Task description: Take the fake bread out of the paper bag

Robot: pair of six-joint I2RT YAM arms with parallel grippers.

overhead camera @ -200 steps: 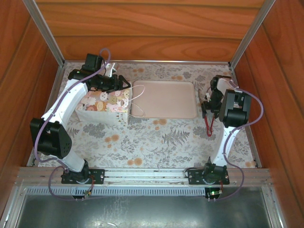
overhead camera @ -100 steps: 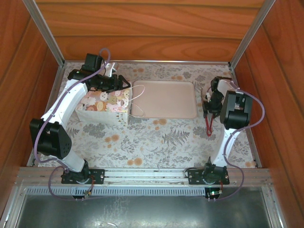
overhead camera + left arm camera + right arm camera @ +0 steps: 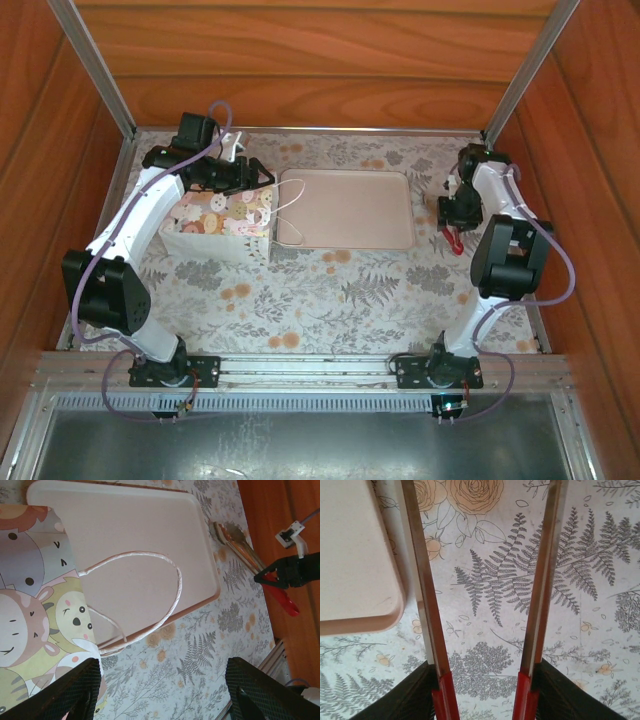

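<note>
Left claw (image 3: 160,697), spread wide, hangs over the paper bag's (image 3: 222,214) right end. The bag touches the tray's (image 3: 345,208) left edge, with its handle (image 3: 179,585) looped onto it. Right claw (image 3: 485,700) pinches tongs (image 3: 426,605) over the tablecloth (image 3: 330,290) — just off the tray's right edge.

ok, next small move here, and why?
Probably swing the right gripper, shut on the tongs, leftward over the tray toward the paper bag. The tongs hang above the tablecloth beside the tray's corner, far from the bag, whose handle loops onto the tray.
</note>
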